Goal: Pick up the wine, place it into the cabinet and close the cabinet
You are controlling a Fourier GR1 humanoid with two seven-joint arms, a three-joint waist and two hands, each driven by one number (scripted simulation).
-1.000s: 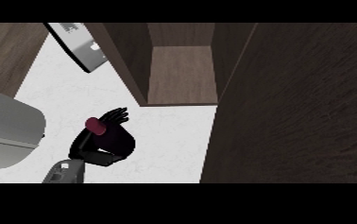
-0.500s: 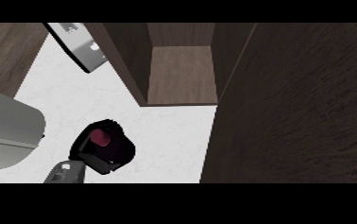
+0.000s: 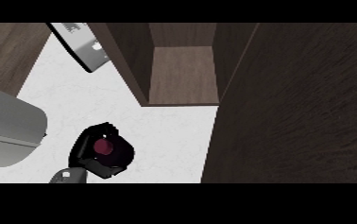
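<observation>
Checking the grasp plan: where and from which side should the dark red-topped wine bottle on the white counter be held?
Round its body, just under the top, coming from the side. The dark red-topped wine bottle stands upright, its round top and part of its dark body showing from above, so a sideways wrap fits. The black left hand already has its fingers curled round it, on the white counter before the open dark wooden cabinet.

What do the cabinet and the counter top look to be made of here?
The cabinet looks like dark brown wood with a matt finish: faint grain streaks run along its open door and inner floor. The counter looks like pale stone or laminate, white with faint grey mottling; which one the view leaves open.
</observation>
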